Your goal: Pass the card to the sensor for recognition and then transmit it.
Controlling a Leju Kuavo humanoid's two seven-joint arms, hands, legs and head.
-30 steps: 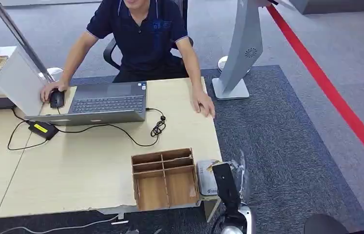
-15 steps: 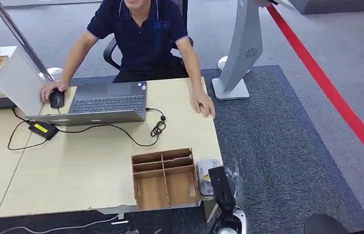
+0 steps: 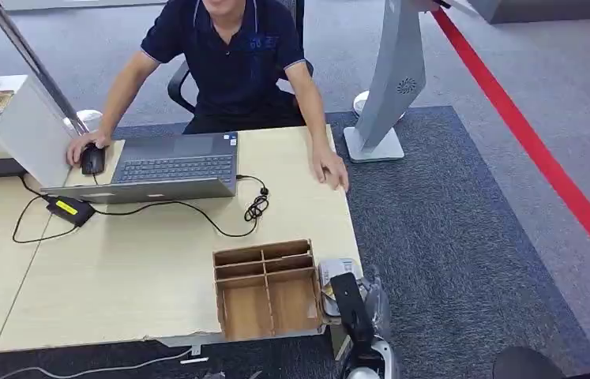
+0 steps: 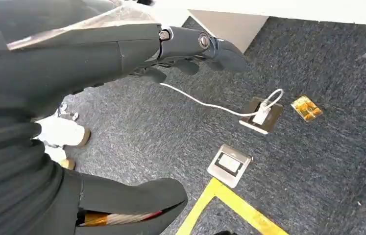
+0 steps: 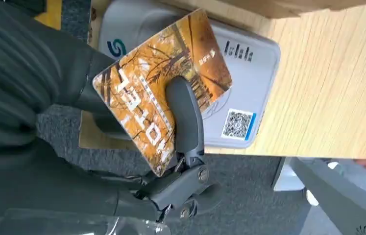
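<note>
Right wrist view: right hand [image 5: 171, 147] pinches the card [image 5: 163, 88], now lowered over the sensor [image 5: 242, 73] on the table [image 5: 328, 88]; recognition looks imminent.

Orange autumn-tree card [image 5: 161, 88]; white sensor [image 5: 239, 73], blue logo.
</note>
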